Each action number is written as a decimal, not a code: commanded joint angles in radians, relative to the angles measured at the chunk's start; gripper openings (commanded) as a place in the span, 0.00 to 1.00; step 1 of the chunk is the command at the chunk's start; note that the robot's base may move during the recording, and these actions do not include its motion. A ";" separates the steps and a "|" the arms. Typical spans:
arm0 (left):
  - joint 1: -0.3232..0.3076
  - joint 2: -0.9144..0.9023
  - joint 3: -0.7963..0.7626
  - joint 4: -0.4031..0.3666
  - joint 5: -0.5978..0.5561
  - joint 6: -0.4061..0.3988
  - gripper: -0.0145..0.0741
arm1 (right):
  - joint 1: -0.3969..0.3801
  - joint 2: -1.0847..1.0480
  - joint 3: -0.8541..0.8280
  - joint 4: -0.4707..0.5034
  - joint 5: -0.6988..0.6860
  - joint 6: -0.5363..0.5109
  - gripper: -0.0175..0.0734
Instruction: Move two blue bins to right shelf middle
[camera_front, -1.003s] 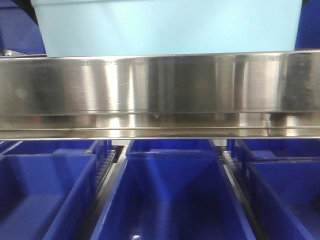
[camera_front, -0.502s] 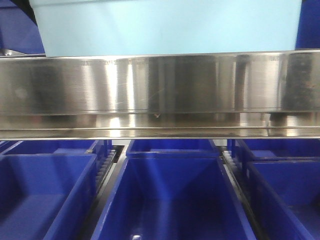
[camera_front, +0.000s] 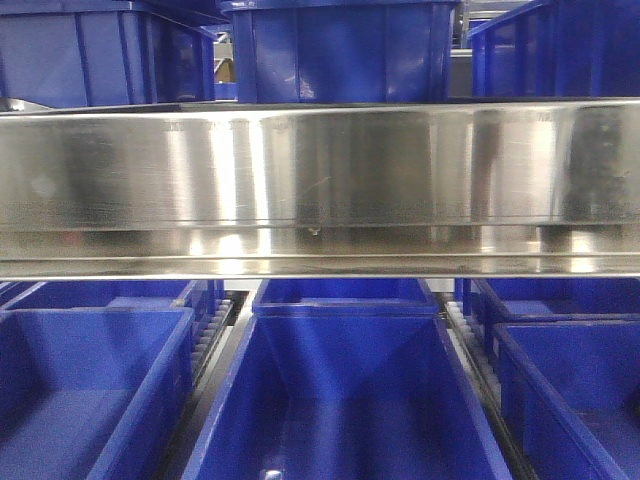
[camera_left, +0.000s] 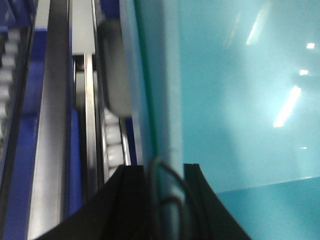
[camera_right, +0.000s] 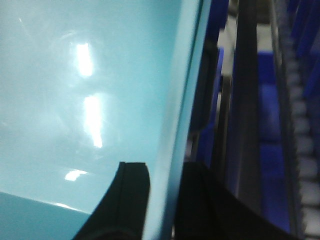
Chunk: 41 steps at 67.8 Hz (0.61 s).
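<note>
Where the front view faces the rack, the brushed-steel front rail (camera_front: 320, 170) of the shelf level (camera_front: 200, 108) runs straight across from 9 to 3 o'clock. Above it stand the upper left tub (camera_front: 90, 55) at 10 o'clock, the upper middle tub (camera_front: 340, 50) at 12 and the upper right tub (camera_front: 560, 50) at 2. All three are dark blue, with only narrow gaps between them, so the front of that level is largely taken. Below the rail, the lower left tub (camera_front: 80, 390), lower middle tub (camera_front: 340, 390) and lower right tub (camera_front: 570, 390) sit at 7, 6 and 5 o'clock, separated by roller tracks (camera_front: 215, 325).

The pale blue bin (camera_left: 240, 100) appears in both wrist views, held between the two arms. I cannot tell whether it is one tub or a nested pair.

In the left wrist view, a steel side rail (camera_left: 47, 125) and a line of rollers (camera_left: 114, 135) run from 6 to 12 o'clock just beside the bin's outer wall, leaving little room on that side. The left end effector (camera_left: 162, 172) comes in from 6 o'clock. Its black fingers (camera_left: 132, 200) sit narrowly on either side of the bin's wall and grip it.

In the right wrist view the bin (camera_right: 75, 100) fills the picture from 9 to 12 o'clock. The right end effector (camera_right: 165, 170) rises from 6 o'clock and pinches the rim the same way. A dark rail (camera_right: 247, 100) stands close at 3 o'clock, with a roller strip (camera_right: 300, 125) beyond it.
</note>
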 joint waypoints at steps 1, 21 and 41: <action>-0.002 -0.029 -0.041 -0.019 -0.089 0.011 0.04 | 0.002 -0.017 -0.052 -0.024 -0.079 -0.015 0.02; -0.002 -0.029 -0.043 -0.014 -0.091 0.011 0.04 | 0.002 -0.017 -0.064 -0.024 -0.082 -0.015 0.02; -0.002 -0.029 -0.043 -0.014 -0.096 0.011 0.04 | 0.002 -0.017 -0.064 -0.024 -0.084 -0.015 0.02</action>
